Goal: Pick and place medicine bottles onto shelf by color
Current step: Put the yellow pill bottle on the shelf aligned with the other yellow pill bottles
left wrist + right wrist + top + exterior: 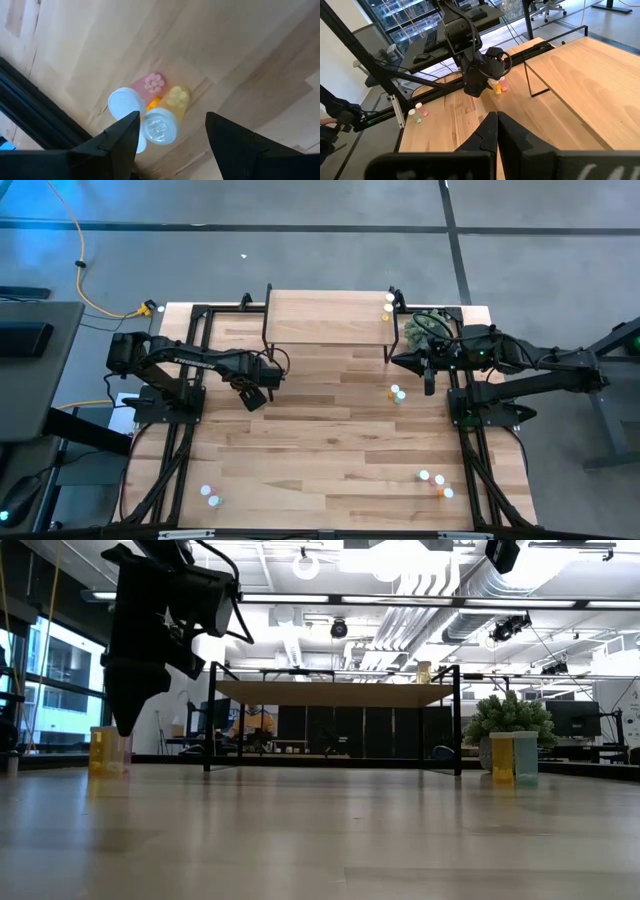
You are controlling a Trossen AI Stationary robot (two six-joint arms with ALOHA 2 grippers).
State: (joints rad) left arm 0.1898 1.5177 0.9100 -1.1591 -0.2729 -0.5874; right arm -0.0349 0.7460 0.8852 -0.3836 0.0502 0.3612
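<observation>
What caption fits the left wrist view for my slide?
Open left gripper poised above a tight cluster of medicine bottles standing on the wooden table.

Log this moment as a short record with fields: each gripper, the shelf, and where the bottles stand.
left gripper: open, above a cluster of bottles on the table, holding nothing
right gripper: shut, empty, beside the shelf's right end
shelf: at the table's far middle, two bottles on shelf near its right end
plant: right of the shelf
loose bottles: pair right of centre; group at near right; pair at near left
</observation>
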